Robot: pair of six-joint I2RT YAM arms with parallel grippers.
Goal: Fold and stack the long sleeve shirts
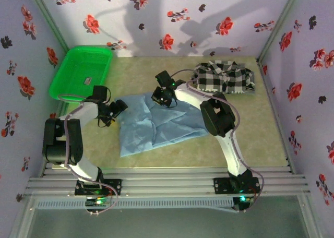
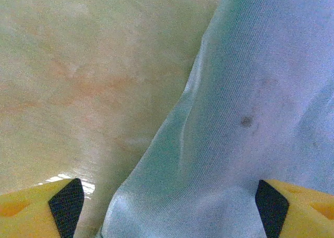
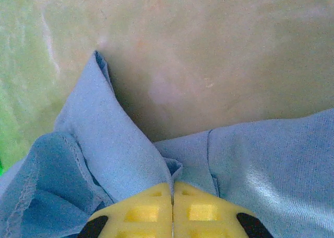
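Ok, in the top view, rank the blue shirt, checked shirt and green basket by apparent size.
1. the light blue shirt, clearly largest.
2. the green basket, perhaps slightly bigger than
3. the black-and-white checked shirt; these two look nearly alike, so their order is unsure.

Top camera looks steeply down over the whole table (image 1: 245, 133); both wrist cameras peer closely at its blue shirt (image 1: 151, 131).
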